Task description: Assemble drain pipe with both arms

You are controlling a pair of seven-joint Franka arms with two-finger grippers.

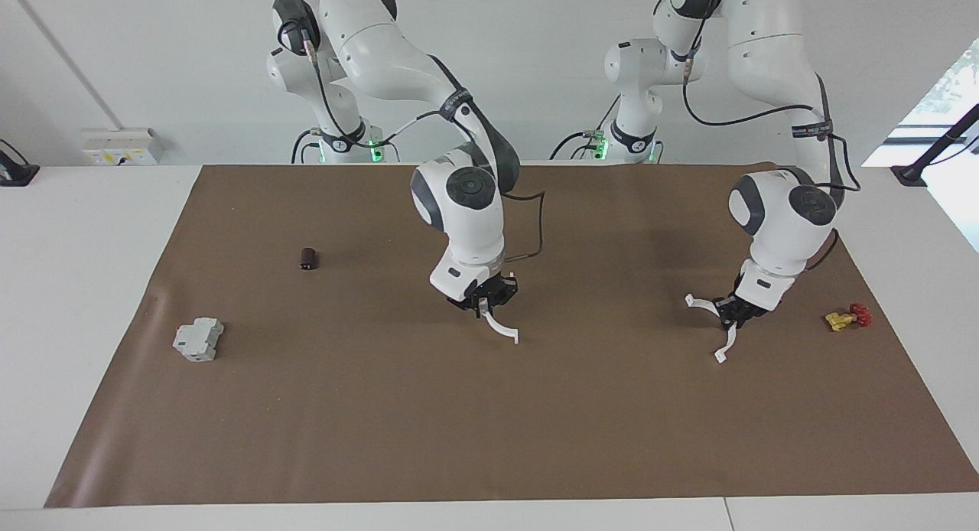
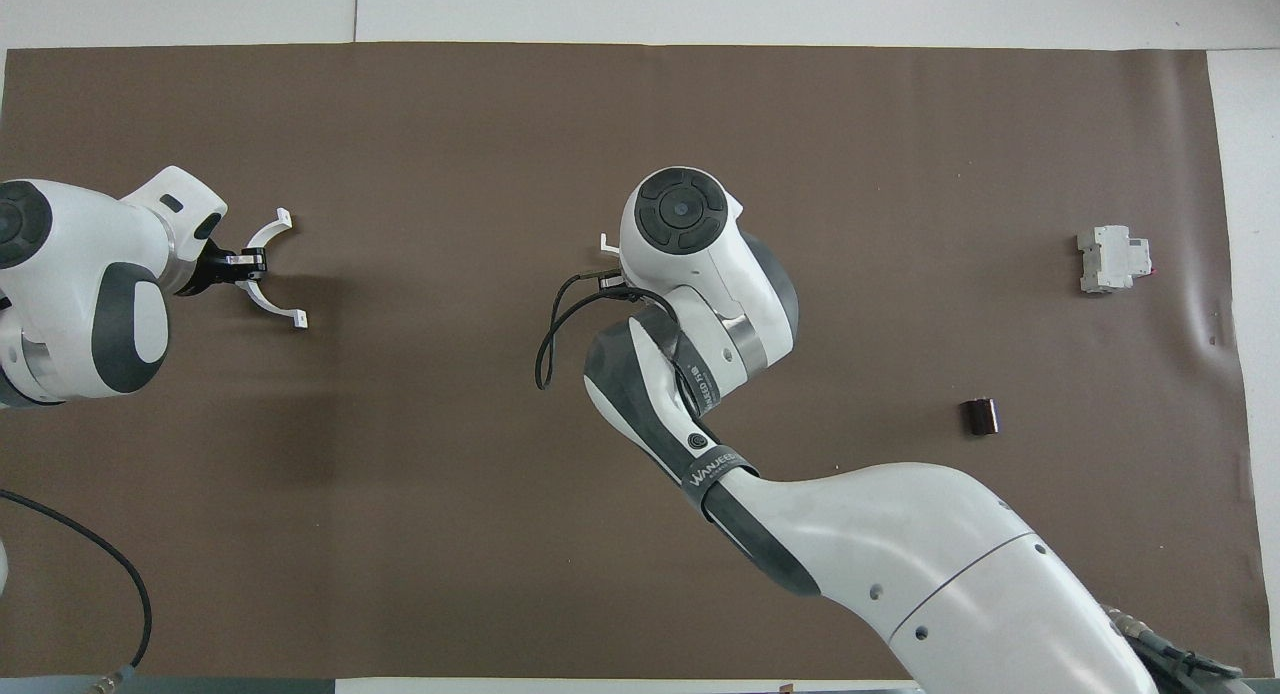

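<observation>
My right gripper [image 1: 487,307] is shut on one white half-ring arc [image 1: 502,328] of the drain pipe and holds it low over the middle of the brown mat [image 1: 382,424]. In the overhead view my right wrist hides this gripper, and only one end tab of its arc [image 2: 606,242] shows. My left gripper [image 1: 730,320] is shut on the middle of the second white arc [image 1: 698,302] and holds it low over the mat toward the left arm's end. This gripper [image 2: 252,265] and its arc [image 2: 296,320] also show in the overhead view. The two arcs are well apart.
A grey blocky part [image 1: 199,340] [image 2: 1110,259] lies toward the right arm's end of the mat. A small dark cylinder [image 1: 308,258] [image 2: 980,416] lies nearer to the robots than it. A small yellow and red piece [image 1: 847,317] lies beside my left gripper.
</observation>
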